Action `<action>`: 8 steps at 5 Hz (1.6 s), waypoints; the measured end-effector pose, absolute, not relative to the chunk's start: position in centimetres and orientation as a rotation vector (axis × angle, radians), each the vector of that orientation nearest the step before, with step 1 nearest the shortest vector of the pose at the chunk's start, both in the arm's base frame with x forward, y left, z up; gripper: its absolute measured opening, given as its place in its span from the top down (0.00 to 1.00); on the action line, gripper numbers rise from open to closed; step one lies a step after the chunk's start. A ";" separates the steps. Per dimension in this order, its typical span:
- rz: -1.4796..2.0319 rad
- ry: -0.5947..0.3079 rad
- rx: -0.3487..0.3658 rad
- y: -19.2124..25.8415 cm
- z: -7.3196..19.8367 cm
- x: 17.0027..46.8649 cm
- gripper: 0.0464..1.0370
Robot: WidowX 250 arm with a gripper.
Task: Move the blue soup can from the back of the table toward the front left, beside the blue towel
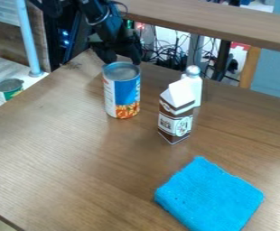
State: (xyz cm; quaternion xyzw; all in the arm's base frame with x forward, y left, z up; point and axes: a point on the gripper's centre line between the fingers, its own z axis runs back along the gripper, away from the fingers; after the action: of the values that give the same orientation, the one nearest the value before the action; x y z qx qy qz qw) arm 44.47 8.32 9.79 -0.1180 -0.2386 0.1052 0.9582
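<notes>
Camera view, looking down at a slant: we see a brown wood-grained table (pixel 58 149) broad and flat enough to bear everything on it without tilting. Over its far edge, from the upper left, comes the black jointed robot arm (pixel 104 20), and its black two-finger gripper (pixel 122 60) hangs low just behind the can, fingers spread wide with nothing that we can make out held between them; whether either fingertip touches the can we cannot tell. Nearest us, towards the lower right, lies the bright blue folded cloth (pixel 208 196), its soft layers settled flat under their own weight, well apart from the rest. The tall cylindrical can with a blue, white and orange label (pixel 123 92) stands upright in front of the gripper, steady on its round base, its metal top facing up. To its right in our view, the brown-and-white gable-topped carton (pixel 175 119) rests on its squared bottom, which keeps its peaked top upright, one edge turned towards us. Close behind it is the slim white bottle with a silvery rounded cap (pixel 195 85), also upright, so the carton covers part of its body; whether the two touch we cannot tell.
</notes>
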 end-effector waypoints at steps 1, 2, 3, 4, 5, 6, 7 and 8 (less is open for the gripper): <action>0.214 -0.432 -0.250 7.9 8.5 43.4 0.03; 0.200 -0.410 -0.255 7.3 9.0 41.7 0.03; 0.171 -0.407 -0.256 6.6 10.3 39.9 0.03; 0.126 -0.407 -0.252 5.8 11.5 37.4 0.03; 0.093 -0.398 -0.233 5.4 12.3 35.4 0.03; 0.060 -0.366 -0.209 4.9 12.4 33.6 0.03; 0.016 -0.372 -0.209 3.8 13.8 32.5 0.03; 0.002 -0.436 -0.219 3.3 18.1 32.1 0.03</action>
State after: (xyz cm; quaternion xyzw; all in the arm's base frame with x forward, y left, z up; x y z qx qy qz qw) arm 32.13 3.26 18.06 -0.1086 -0.2156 0.0010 0.9704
